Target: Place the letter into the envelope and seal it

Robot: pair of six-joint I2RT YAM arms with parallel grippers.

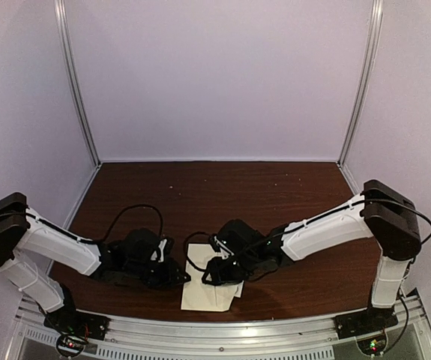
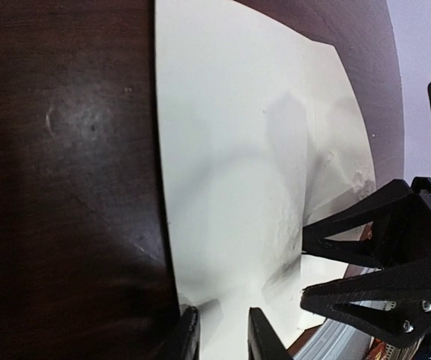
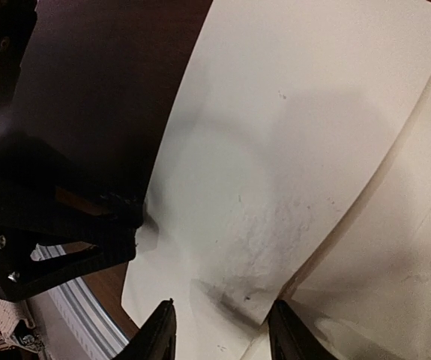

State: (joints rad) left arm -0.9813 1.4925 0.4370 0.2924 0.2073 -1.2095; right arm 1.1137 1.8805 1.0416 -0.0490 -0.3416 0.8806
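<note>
Top external view: the envelope (image 1: 200, 298) lies flat at the near edge of the tabletop (image 1: 275, 191), roughly midway between the left and right edges. Both grippers are lowered onto it, one from each side.

Left gripper (image 2: 222, 336), left wrist view: the jaws stand a little apart. One fingertip sits at the left edge of the envelope and the other further in on the paper. Cream paper shows in the gap and nothing is clamped.

Right gripper (image 3: 219, 326), right wrist view: the jaws stand wider apart, above the paper, with nothing pinched between them. Just beyond them an upper layer (image 3: 290, 135) of cream paper overlaps a lower layer (image 3: 395, 247) along a straight diagonal edge. Whether the upper layer is the flap or the letter cannot be determined.

Step in hand (judgement): no separate letter is visible elsewhere on the tabletop. The work is therefore at the envelope itself, either finishing insertion or preparing the flap.

Next move (judgement):
1. Identify the free edge of the upper layer.
2. Hold the envelope body down with one gripper so that it does not slide toward the near edge.
3. With the other gripper, take or push the free edge. Thin paper lying flat gives little purchase, so a shallow approach is required.
4. Fold the flap fully over before sealing.
</note>
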